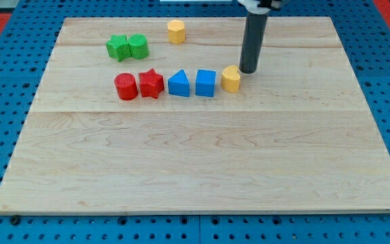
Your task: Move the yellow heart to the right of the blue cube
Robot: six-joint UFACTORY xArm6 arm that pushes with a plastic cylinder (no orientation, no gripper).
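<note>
The yellow heart sits just to the right of the blue cube, with a small gap between them. My tip stands right beside the yellow heart, at its upper right, touching or almost touching it. The rod rises from there to the view's top. The blue triangular block lies left of the blue cube.
A red star and a red cylinder continue the row to the left. Two green blocks sit together at the upper left. A yellow hexagonal block stands near the board's top edge. The wooden board lies on a blue pegboard.
</note>
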